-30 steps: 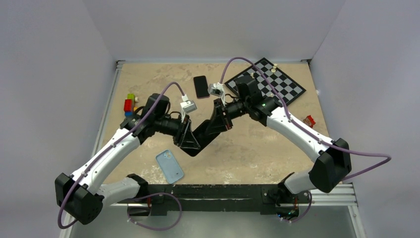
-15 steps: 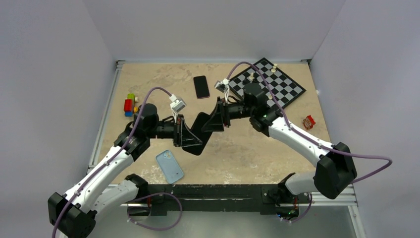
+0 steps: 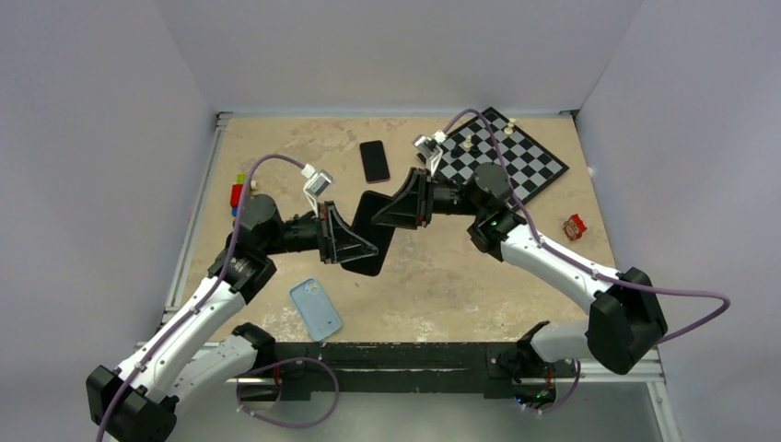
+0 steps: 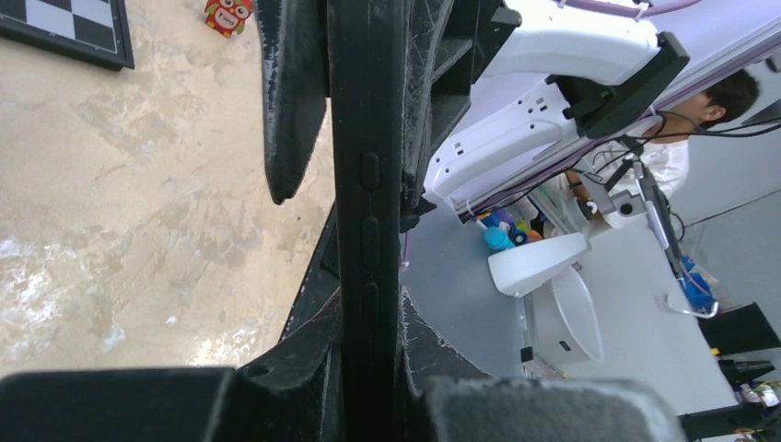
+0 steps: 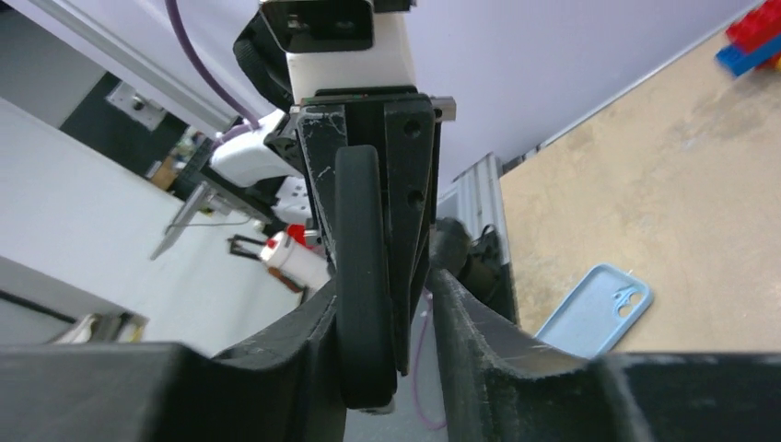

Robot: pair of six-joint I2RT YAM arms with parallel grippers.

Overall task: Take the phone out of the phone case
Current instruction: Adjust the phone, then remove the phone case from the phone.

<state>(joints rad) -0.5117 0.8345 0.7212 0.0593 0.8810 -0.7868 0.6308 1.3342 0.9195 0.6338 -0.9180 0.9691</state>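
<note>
- Both arms have risen since 1 second ago, carrying the cased phone (image 3: 372,221) above the tabletop (image 3: 460,276).
- Its long axis runs roughly front to back.
- Left hand clamps it; right hand straddles its far end loosely, jaws parted.

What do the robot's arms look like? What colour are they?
Both the left arm and right arm have smooth white shells with chunky black joints. A purple cable loops along each one to a little white camera near the wrist. The fingers are black, flat and triangle-shaped.
</note>
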